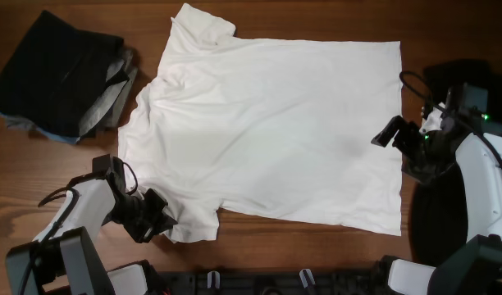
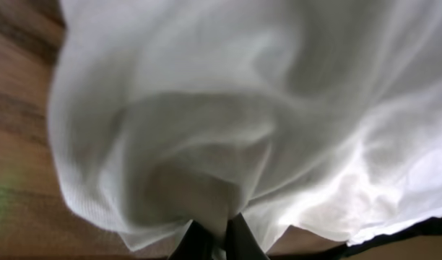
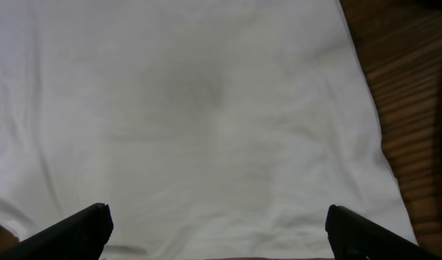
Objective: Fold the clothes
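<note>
L claw point(image 1: 152, 220): pinched on T-shirt point(image 1: 259, 123) sleeve.
R claw point(image 1: 388, 135): gaped wide over hem.
Axis: ran L–R across desk point(image 1: 54, 164).

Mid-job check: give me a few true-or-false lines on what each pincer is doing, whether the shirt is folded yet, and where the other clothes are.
1. The left pincer is shut on the T-shirt. True.
2. The right pincer is clamped on the hem. False: it is wide open over the shirt and holds nothing.
3. The T-shirt is folded in half. False: it lies spread open on the table.
4. A pile of dark clothes sits off the shirt's collar end, on the left arm's side. True.
</note>
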Robot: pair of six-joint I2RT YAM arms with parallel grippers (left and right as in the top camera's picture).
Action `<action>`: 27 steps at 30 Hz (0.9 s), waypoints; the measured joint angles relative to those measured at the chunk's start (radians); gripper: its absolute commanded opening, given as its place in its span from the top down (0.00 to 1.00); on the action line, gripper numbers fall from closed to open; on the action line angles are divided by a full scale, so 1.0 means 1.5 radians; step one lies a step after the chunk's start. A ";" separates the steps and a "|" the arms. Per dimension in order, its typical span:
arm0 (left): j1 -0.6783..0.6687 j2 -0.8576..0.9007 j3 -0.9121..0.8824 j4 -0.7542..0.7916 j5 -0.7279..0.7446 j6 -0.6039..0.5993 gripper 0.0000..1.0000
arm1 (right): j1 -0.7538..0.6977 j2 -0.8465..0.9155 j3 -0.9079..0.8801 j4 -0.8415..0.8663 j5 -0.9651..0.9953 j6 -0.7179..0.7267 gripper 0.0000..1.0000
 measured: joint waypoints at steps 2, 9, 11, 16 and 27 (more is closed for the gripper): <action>0.000 0.001 0.014 -0.013 0.002 0.007 0.96 | -0.011 -0.001 -0.043 0.010 0.005 0.023 0.00; 0.000 0.001 0.072 -0.010 0.006 0.034 0.96 | -0.125 0.000 -0.165 -0.010 0.017 0.059 0.00; 0.000 0.001 0.072 -0.009 0.006 0.042 0.96 | -0.150 0.000 -0.174 -0.011 0.025 0.064 0.00; 0.000 0.001 0.072 -0.009 0.007 0.052 0.96 | -0.164 0.000 -0.208 0.013 0.076 0.109 0.00; 0.000 0.001 0.072 -0.006 0.007 0.057 0.96 | -0.165 -0.001 -0.313 0.101 0.097 0.181 0.70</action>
